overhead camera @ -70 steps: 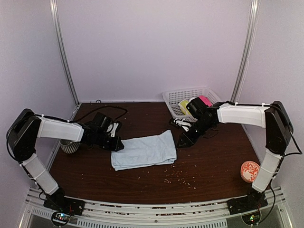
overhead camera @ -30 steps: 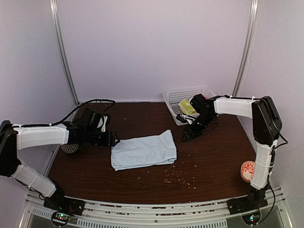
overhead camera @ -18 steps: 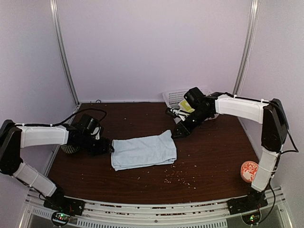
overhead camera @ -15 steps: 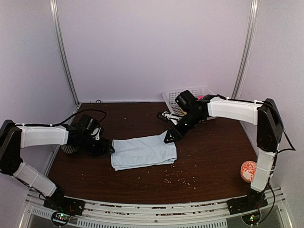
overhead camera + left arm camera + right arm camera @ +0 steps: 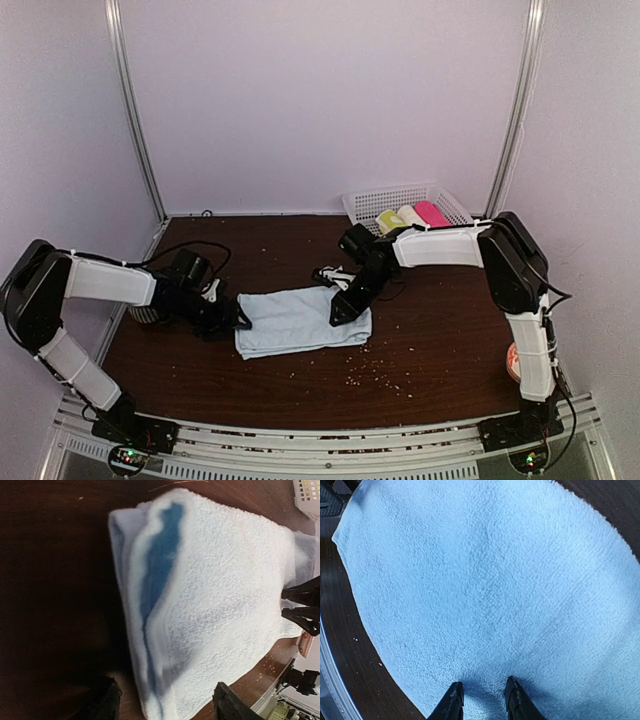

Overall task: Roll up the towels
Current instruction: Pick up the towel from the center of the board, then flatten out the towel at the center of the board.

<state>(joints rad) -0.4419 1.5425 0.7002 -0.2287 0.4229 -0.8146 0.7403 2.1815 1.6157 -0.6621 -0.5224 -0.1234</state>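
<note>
The pale blue towel (image 5: pixel 295 322) lies folded flat on the brown table (image 5: pixel 440 330). My left gripper (image 5: pixel 234 318) is low at its left edge, open, its fingers (image 5: pixel 102 702) straddling the folded corner of the towel (image 5: pixel 215 595). My right gripper (image 5: pixel 340 308) is down over the towel's right part. Its jaws stand narrowly apart, with the fingertips (image 5: pixel 452 700) at the towel (image 5: pixel 485 580) and bare pile showing between them. The yellow-green towel (image 5: pixel 387 221) sits rolled in the white basket (image 5: pixel 365 203).
The basket at the back right also holds a cream roll (image 5: pixel 410 215) and a pink roll (image 5: pixel 432 212). A small striped cup (image 5: pixel 143 311) stands behind the left arm. An orange disc (image 5: pixel 513 362) lies at the right edge. Crumbs (image 5: pixel 380 370) dot the table's front.
My right arm swung left from the basket and came down over the towel's right part. My left gripper dropped to the towel's left edge. The towel has stayed in place.
</note>
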